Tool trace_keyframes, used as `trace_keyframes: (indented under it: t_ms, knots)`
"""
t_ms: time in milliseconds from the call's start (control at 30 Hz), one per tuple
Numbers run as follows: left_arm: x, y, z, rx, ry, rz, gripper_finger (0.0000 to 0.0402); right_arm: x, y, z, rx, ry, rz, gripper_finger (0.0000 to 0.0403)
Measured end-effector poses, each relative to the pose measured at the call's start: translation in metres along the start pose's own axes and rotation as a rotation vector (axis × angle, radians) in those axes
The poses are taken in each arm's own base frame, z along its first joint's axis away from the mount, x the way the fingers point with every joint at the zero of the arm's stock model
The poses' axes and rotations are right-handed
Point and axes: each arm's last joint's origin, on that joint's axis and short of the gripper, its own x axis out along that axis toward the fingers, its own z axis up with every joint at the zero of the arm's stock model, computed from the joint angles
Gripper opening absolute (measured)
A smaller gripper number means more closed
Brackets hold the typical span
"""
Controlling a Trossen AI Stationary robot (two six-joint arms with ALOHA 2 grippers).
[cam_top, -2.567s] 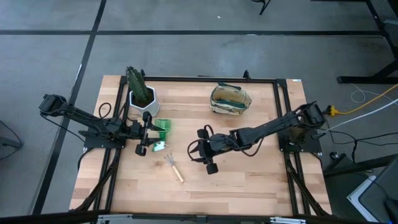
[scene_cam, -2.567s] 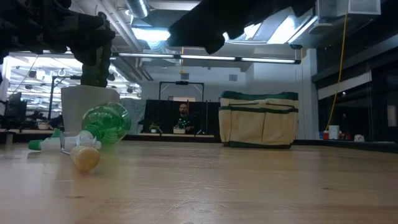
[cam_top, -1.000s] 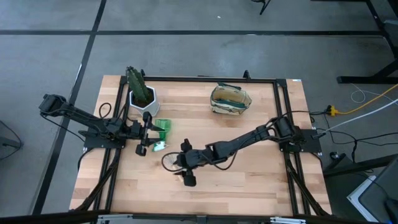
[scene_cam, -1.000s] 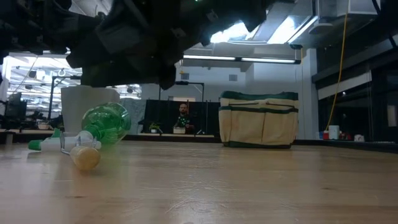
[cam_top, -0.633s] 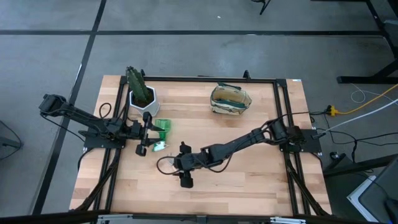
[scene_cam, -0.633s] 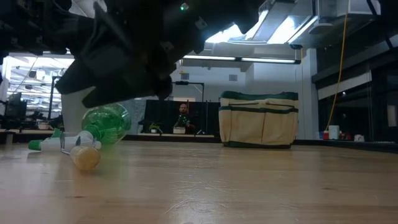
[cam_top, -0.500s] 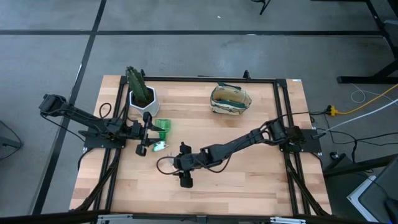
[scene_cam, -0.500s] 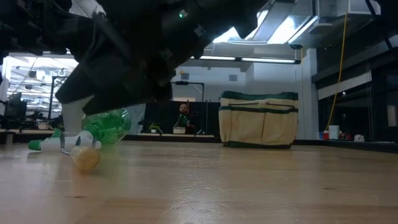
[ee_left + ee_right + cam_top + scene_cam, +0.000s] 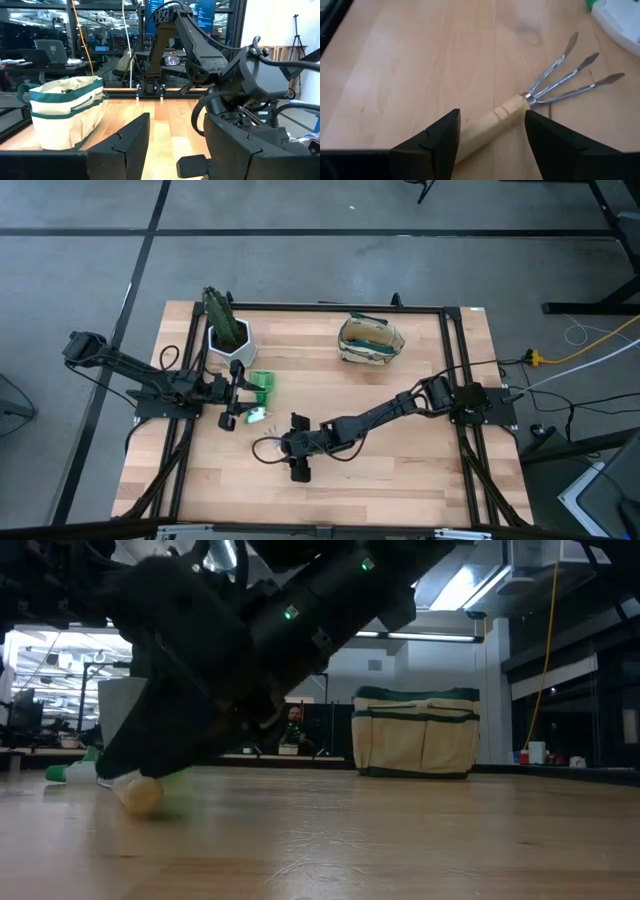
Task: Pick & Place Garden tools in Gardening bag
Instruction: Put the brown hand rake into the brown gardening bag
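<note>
Rake (image 9: pixel 530 107) lies flat on the wooden table (image 9: pixel 400 470), near its middle toward the front edge — wooden handle, three silver prongs fanned out toward a green-and-white item (image 9: pixel 620 20) close by. Right gripper (image 9: pixel 492 132) is low over the rake: its two dark fingers (image 9: pixel 437 137) stand apart, one on each side of the wooden handle, not closed on it, nothing held. In the high view the right arm stretches long across the table from the right side, its gripper (image 9: pixel 290 450) down by the front centre.

Gardening bag (image 9: pixel 369 340) sits upright near the back edge, right of centre — beige canvas, dark green trim, mouth open. It is well apart from the rake.

Left gripper (image 9: pixel 238 395) waits on the left side of the table, just in front of the white pot (image 9: pixel 228 338) with the cactus and beside the green-and-white item (image 9: pixel 258 390). Its fingers (image 9: pixel 132 135) stand wide apart and hold nothing. The left wrist view looks across the table at the bag (image 9: pixel 65 112) and the right arm.

In the low view the right arm fills the left half of the picture; the handle's pale butt end (image 9: pixel 138 795) shows beneath it on the tabletop.
</note>
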Motion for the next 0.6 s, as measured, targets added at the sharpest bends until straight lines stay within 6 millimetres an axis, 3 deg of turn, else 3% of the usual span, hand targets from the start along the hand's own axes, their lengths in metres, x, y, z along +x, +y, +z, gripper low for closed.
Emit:
trace_keyframes:
  t_ms: [333,600]
  knots:
    - [0.0,0.0,-0.0004,0.001,0.004,0.0,0.0182,0.0025,-0.0038,-0.0097,-0.078,0.053,-0.132,0.0224]
    - [0.0,0.0,-0.0003,0.001,0.003,0.0,0.0182,0.0025,-0.0041,-0.0102,-0.079,0.058,-0.137,0.0224]
